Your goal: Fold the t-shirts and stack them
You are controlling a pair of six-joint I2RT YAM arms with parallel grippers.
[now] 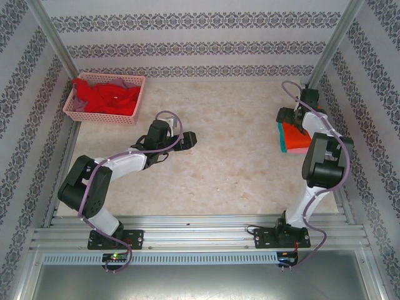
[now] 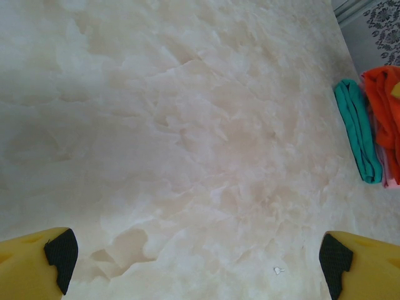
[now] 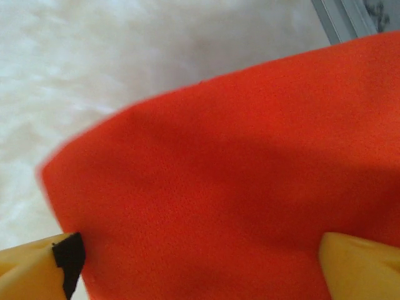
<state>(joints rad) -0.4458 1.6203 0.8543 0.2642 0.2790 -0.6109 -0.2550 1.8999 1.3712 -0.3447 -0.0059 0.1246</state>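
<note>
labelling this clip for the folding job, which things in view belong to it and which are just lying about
Job: orange t-shirt; teal t-shirt; red t-shirts, heaped in the pink basket.
Lying about: the pink basket itself.

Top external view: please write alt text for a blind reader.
On a pale table, the right tool hangs over a folded orange shirt on a teal shirt, the left tool over bare table. A pink basket holds red shirts.

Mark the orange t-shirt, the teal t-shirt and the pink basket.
orange t-shirt (image 3: 237, 187): right wrist view, cloth's middle.
teal t-shirt (image 2: 357, 128): left wrist view, folded edge.
pink basket (image 1: 100, 115): top external view, near wall.
</note>
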